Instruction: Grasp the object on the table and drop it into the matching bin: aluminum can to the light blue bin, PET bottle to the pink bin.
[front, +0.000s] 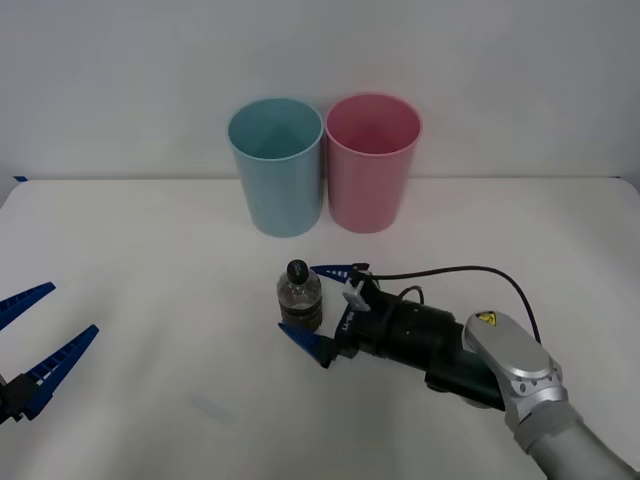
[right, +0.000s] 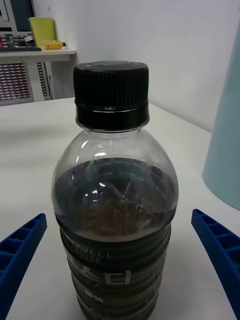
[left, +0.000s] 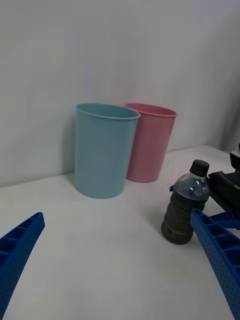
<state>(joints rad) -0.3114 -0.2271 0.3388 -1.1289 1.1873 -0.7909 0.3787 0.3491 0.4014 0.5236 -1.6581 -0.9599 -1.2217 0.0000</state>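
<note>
The PET bottle (front: 299, 297), small and clear with a black cap and a dark brown label band, stands upright on the white table (front: 150, 250). My right gripper (front: 297, 298) is open with one blue finger on each side of the bottle, both apart from it. In the right wrist view the bottle (right: 115, 200) stands close up between the open fingers of the right gripper (right: 118, 215). The light blue bin (front: 276, 165) and the pink bin (front: 371, 160) stand side by side behind the bottle. My left gripper (front: 74, 308) hangs open at the table's left edge.
From the left wrist view the light blue bin (left: 102, 150), the pink bin (left: 150, 142) and the bottle (left: 185, 210) lie beyond the open left gripper (left: 117, 215). The right arm's black cable (front: 470, 270) arcs above the table. Bare tabletop spreads to the left and front.
</note>
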